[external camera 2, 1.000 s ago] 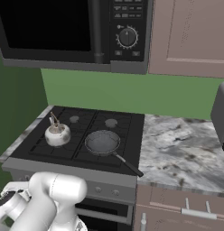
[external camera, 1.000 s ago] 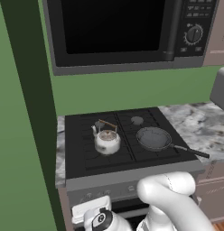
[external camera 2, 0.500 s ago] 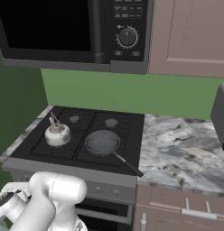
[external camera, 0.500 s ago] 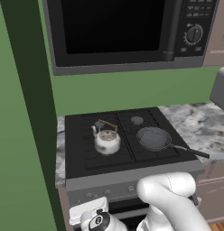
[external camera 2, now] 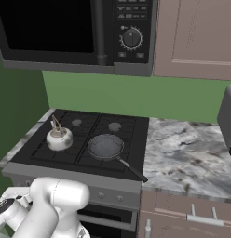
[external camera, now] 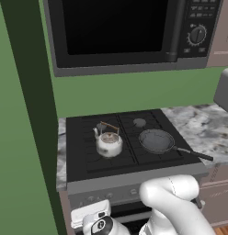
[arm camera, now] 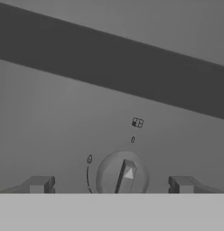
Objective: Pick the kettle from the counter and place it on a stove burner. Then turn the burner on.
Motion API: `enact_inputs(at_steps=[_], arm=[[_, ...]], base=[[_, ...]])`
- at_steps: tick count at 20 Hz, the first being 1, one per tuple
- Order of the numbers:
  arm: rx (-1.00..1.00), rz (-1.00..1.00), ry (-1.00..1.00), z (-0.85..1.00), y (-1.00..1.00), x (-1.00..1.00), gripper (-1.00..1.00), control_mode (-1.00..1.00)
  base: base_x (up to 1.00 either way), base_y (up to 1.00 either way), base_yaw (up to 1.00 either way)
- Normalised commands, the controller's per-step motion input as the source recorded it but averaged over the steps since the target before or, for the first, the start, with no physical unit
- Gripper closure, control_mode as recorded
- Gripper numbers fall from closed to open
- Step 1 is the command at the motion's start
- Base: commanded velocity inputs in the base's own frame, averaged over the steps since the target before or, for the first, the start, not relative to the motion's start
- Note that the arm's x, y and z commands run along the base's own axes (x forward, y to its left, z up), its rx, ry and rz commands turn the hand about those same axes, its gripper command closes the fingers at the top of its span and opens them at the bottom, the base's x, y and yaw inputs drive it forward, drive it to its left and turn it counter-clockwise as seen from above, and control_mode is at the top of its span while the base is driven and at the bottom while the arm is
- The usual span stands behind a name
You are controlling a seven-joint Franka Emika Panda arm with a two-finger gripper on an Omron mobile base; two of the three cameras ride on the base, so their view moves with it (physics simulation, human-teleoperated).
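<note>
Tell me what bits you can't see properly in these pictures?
- Gripper: hand view cuts its open fingers at the bottom.
- Knob: markings beside it too small to read.
- Burner under the kettle: hidden by it in both base views.
- Toaster: cut by the right edge.

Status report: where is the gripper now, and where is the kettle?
Gripper open, either side of a stove knob. Kettle sits on the stove. Nothing blocks the knob.
</note>
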Motion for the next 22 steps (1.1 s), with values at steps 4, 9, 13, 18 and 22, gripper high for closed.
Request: enact_inputs(at_steps=[4, 9, 13, 18, 22], arm=[[0.00, 0.00, -0.06, 0.07, -0.01, 0.00, -1.00, -1.00], [0.00, 0.00, 0.00, 0.00, 0.00, 0.00, -1.00, -1.00], [0.00, 0.00, 0.00, 0.00, 0.00, 0.01, -1.00, -1.00], [0.00, 0.00, 0.00, 0.00, 0.00, 0.06, -1.00, -1.00], [0.00, 0.00, 0.00, 0.00, 0.00, 0.08, -1.00, -1.00]], base=[[0.00, 0.00, 0.00], [0.00, 0.00, 0.00], [0.00, 0.00, 0.00], [0.00, 0.00, 0.00], [0.00, 0.00, 0.00]])
